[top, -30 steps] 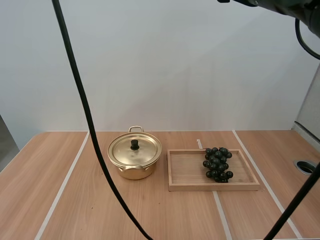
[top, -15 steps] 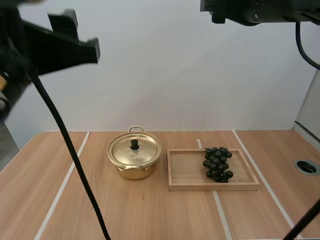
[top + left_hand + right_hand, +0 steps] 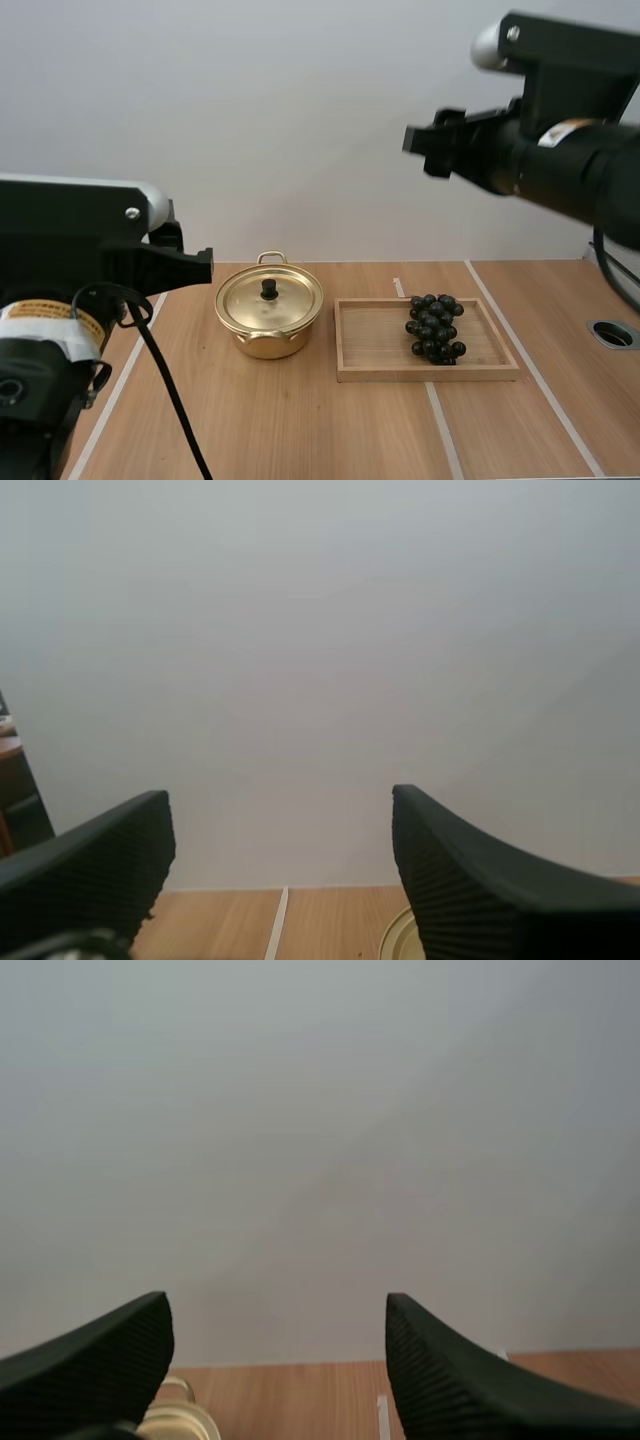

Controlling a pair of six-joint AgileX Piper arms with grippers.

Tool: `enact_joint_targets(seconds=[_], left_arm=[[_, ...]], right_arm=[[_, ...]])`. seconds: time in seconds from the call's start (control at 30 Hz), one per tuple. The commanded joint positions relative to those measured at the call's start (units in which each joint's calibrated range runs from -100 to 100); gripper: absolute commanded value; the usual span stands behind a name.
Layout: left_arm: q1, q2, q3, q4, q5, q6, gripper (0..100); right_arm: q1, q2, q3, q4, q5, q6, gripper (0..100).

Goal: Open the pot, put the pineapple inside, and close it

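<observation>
Gold pot [image 3: 269,318] sits lidded on the table just left of the tray [image 3: 375,345] holding the grapes [image 3: 434,328], and with your left fingers [image 3: 110,865] and right fingers [image 3: 450,1380] spread wide and empty, you're at the opening step, so go down for the grapes first with the right gripper.

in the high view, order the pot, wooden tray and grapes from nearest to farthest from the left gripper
1. pot: nearest, just to the right of the open left gripper.
2. wooden tray: next, right of the pot; its left rim is its closest part.
3. grapes: farthest, lying in the tray's right half.
</observation>
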Motion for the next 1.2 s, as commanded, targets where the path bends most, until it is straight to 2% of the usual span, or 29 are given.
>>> enact_joint_targets(seconds=[0.0, 0.1, 0.2, 0.33, 0.5, 0.67, 0.83, 1.17], left_arm=[[-0.11, -2.38, 2.83, 3.51, 2.54, -4.71, 100], [-0.11, -4.12, 6.92, 4.78, 1.89, -4.71, 100], [-0.11, -5.58, 11.86, 5.2, 0.11, -4.84, 100], [-0.11, -6.15, 18.94, 4.28, -1.56, -4.84, 100], [-0.26, -6.15, 23.24, 3.74, 2.51, -4.84, 100], [-0.06, -6.15, 23.59, 3.62, 3.59, -4.84, 100], [-0.1, -6.15, 23.59, 3.17, 3.75, -4.84, 100], [-0.1, -6.15, 23.59, -0.08, 3.75, -4.84, 100]], right_arm=[[-0.21, -1.66, 7.78, -3.35, -1.92, -1.1, 100], [-0.21, -2.05, 16.62, -8.19, -9.53, -7.47, 100], [-0.21, -2.05, 25.21, -9.96, -25.56, -10.11, 100], [-0.72, -2.05, 35.43, -5.74, -42.72, -9.88, 100], [-1.25, -2.05, 44.3, -2.34, -56.14, -9.85, 100], [-1.25, -2.05, 48.11, -2.47, -56.76, -9.95, 100], [-0.58, -2.05, 48.11, -2.47, -56.28, -9.95, 100], [0.7, -2.05, 48.11, -0.37, -42.08, -9.61, 100]])
